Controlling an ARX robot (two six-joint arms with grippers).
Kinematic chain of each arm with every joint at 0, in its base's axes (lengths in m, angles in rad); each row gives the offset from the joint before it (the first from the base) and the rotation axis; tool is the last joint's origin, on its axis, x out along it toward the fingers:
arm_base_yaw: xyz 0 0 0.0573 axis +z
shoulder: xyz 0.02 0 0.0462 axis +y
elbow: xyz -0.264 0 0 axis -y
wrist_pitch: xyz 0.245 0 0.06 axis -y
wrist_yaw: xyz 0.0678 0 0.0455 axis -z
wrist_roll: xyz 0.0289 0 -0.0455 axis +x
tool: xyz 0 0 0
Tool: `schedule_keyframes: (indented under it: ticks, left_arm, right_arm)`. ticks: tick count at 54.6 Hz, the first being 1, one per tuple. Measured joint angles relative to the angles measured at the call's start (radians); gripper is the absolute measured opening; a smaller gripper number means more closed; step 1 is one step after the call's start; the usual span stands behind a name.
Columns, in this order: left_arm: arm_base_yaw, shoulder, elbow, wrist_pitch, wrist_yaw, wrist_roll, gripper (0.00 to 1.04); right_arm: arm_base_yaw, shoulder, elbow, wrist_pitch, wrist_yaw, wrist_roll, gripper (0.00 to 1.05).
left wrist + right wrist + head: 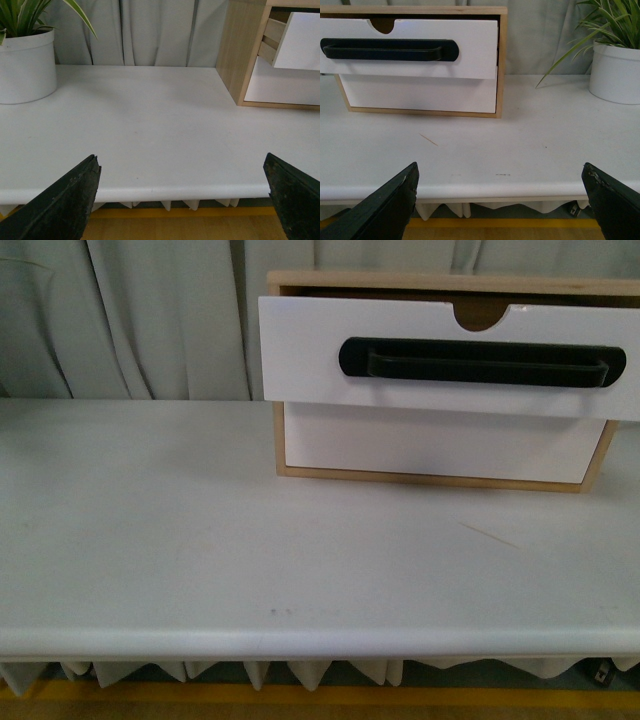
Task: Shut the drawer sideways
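Observation:
The drawer (300, 350), white-fronted with a long black bar handle (480, 362) and a semicircular notch, is pulled out of the light-wood cabinet (440, 478) at the table's back right. It also shows in the right wrist view (475, 55) and from the side in the left wrist view (300, 42). My left gripper (182, 170) is open and empty, low at the table's front edge, far from the cabinet. My right gripper (500, 172) is open and empty, also at the front edge, facing the cabinet. Neither arm shows in the front view.
A plain white drawer front (440, 445) sits below the open drawer. A white plant pot (25, 65) stands back left; another pot (615, 70) stands right of the cabinet. Grey curtains (150, 310) hang behind the white table (250, 540).

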Motion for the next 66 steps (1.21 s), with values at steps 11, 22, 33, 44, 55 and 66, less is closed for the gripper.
schedule_keyframes:
  ticks: [11, 22, 33, 44, 55, 66]
  left_arm:
    - [0.000, 0.000, 0.000, 0.000, 0.000, 0.000, 0.99]
    - [0.000, 0.000, 0.000, 0.000, 0.000, 0.000, 0.99]
    - [0.000, 0.000, 0.000, 0.000, 0.000, 0.000, 0.99]
    - [0.000, 0.000, 0.000, 0.000, 0.000, 0.000, 0.99]
    - [0.000, 0.000, 0.000, 0.000, 0.000, 0.000, 0.99]
    - [-0.200, 0.176, 0.043, -0.019, -0.527, -0.084, 0.99]
  right_arm:
    - [0.000, 0.000, 0.000, 0.000, 0.000, 0.000, 0.96]
    - [0.000, 0.000, 0.000, 0.000, 0.000, 0.000, 0.96]
    - [0.000, 0.000, 0.000, 0.000, 0.000, 0.000, 0.96]
    - [0.000, 0.000, 0.000, 0.000, 0.000, 0.000, 0.96]
    - [0.004, 0.018, 0.016, -0.050, 0.011, -0.011, 0.96]
    - [0.005, 0.185, 0.101, -0.123, -0.015, -0.118, 0.96]
